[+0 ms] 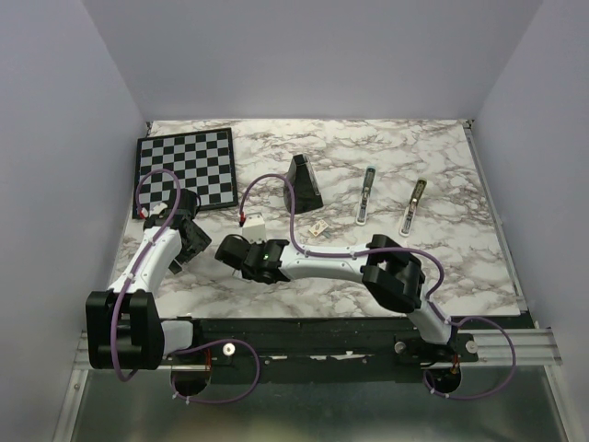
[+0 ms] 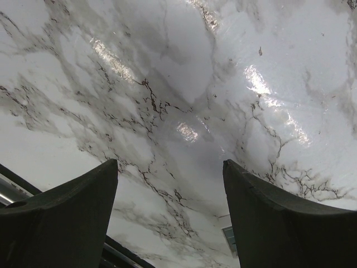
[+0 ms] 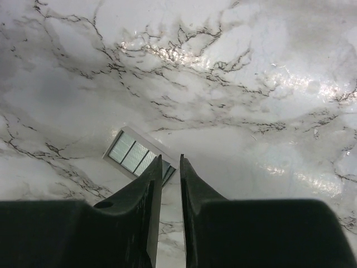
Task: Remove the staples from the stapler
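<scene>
The stapler (image 1: 366, 195), a slim light blue-grey bar with a teal end, lies on the marble table (image 1: 442, 258) at the back right of centre. The staples (image 1: 319, 228), a tiny silver strip, lie just in front of the black wedge (image 1: 302, 181). My right gripper (image 1: 224, 249) reaches far left, well away from both; in the right wrist view (image 3: 170, 157) its jaws are nearly together with nothing between them. My left gripper (image 1: 191, 243) hangs over the left of the table, open and empty (image 2: 170, 163). Both wrist views show mostly bare marble.
A checkered board (image 1: 184, 168) lies at the back left. A second slim bar (image 1: 414, 204) with a brass-coloured end lies right of the stapler. A small white piece (image 1: 250, 221) sits near the right gripper. Walls close in on three sides.
</scene>
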### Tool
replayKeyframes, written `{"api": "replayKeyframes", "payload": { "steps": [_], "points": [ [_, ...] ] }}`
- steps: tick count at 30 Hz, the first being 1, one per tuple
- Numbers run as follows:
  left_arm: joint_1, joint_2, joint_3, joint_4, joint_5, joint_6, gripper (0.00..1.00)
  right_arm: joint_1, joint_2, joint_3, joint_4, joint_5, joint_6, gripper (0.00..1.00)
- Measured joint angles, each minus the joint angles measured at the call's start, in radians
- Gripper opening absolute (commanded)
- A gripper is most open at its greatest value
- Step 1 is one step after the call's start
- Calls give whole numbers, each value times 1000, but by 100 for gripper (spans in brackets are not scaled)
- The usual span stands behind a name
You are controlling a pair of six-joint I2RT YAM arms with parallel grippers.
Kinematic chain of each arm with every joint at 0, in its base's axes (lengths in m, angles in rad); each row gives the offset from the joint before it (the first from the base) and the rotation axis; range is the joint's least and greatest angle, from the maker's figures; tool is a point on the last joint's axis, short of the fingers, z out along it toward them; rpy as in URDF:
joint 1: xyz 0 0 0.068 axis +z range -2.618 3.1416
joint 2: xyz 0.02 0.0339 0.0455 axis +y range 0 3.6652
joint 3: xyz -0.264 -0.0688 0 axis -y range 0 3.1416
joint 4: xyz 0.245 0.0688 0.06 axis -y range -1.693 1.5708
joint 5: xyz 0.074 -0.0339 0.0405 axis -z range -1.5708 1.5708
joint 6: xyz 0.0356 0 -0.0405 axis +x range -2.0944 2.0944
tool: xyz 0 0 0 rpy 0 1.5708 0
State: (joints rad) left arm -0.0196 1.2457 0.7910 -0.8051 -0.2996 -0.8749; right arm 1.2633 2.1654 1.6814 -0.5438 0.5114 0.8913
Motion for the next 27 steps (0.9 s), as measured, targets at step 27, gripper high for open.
{"api": "replayKeyframes", "payload": {
  "steps": [27],
  "points": [
    [0, 4, 0, -1, -2, -2, 75, 0, -42, -63, 29, -9, 2, 34]
  ]
}}
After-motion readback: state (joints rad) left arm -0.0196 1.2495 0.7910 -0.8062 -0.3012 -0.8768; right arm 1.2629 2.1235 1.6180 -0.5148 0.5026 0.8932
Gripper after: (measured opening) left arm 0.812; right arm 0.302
